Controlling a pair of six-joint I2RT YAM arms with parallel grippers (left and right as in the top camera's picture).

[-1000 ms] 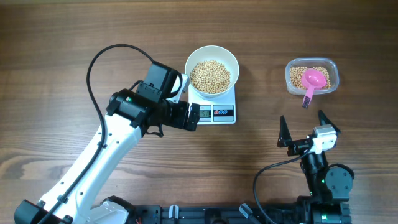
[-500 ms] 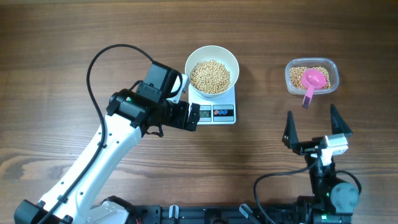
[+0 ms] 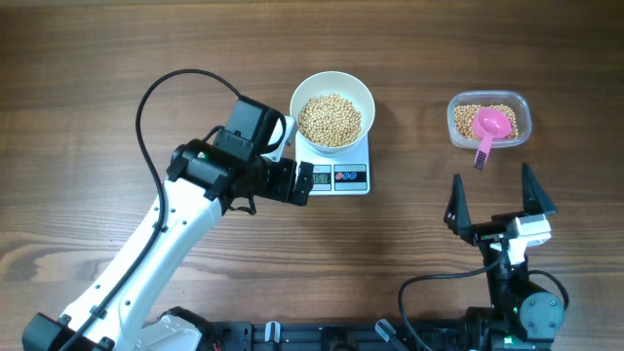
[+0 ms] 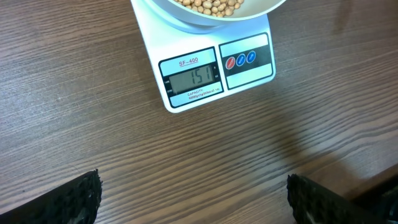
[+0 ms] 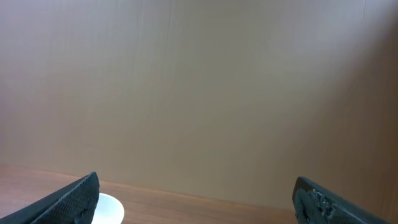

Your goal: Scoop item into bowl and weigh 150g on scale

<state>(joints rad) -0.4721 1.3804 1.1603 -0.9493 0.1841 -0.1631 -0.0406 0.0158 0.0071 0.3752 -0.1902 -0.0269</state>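
- Beans [image 3: 330,119]: heaped in the white bowl [image 3: 332,80]. The bowl sits on the scale [image 3: 357,159], mid-tabletop [image 3: 117,58]. Spare beans are in the clear tub [image 3: 454,109] off to the right, well apart from the scale.
- Display [image 4: 191,77] reads 151 in the left wrist view. My read: on target near enough, nothing left to add.
- Left tool [image 4: 194,198]: spread wide and empty, hovering over bare tabletop just in front of the scale's display edge. No contact.
- Right tool [image 3: 491,175]: spread wide and empty, on the near side of the tub, not touching the pink scoop [image 3: 490,125]. Its wrist view shows mostly a blank wall [image 5: 199,93], so it's pitched up off the tabletop.
- Handling, beans: hard, dry, round and loose. They'll roll and scatter if tipped. No pinch grasp; move them by scoop only.
- Handling, bowl: rigid and smooth-walled, probably slick, and now carrying weight. Take it by the rim, one finger inside and one outside. Any touch will upset the reading.
- Handling, scale: flat and likely light, so a side nudge could make it slide. Keep off the three buttons [image 4: 240,60].
- Orientation: the bowl is upright with its mouth up; it's round, so no long axis. The scale is square, with display and buttons facing the robot's side.
- Scoop: cup in the tub. Its long axis runs along the handle, which pokes out over the tub's near rim toward the right tool, angled slightly left. The handle end is the spot to grab.
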